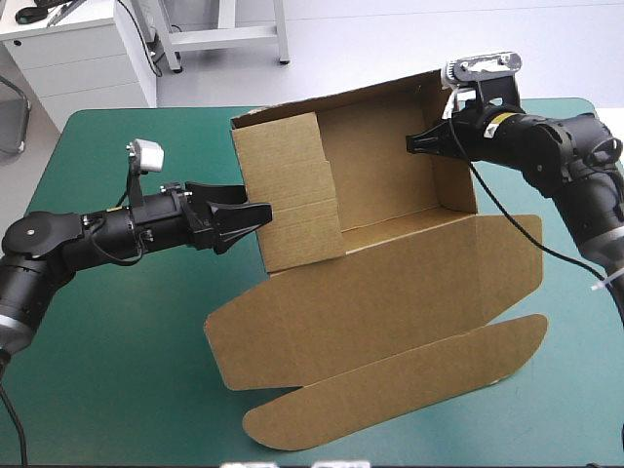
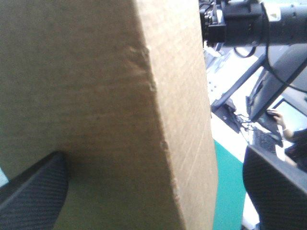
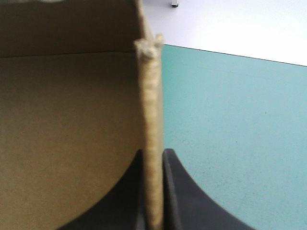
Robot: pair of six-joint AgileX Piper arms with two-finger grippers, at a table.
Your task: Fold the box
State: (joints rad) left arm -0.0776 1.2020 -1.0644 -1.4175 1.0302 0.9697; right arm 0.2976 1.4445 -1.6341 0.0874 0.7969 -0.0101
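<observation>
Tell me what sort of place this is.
Likely a robotics lab workbench: a teal-green table, with the left gripper and right gripper of two robot arms at a part-folded brown box.

From where I stand there is one brown box (image 1: 390,292) at mid-frame, on one table (image 1: 117,331) with a teal-green cover. Two grippers in all: the left gripper (image 1: 255,219) at centre left, the right gripper (image 1: 411,144) at upper right.

Pale grey floor (image 1: 390,39) runs beyond the far edge of the table (image 1: 127,322), which has a teal-green cover. A white cabinet (image 1: 88,58) stands far left, with a white metal frame (image 1: 224,37) just right of it. The light is even.
</observation>
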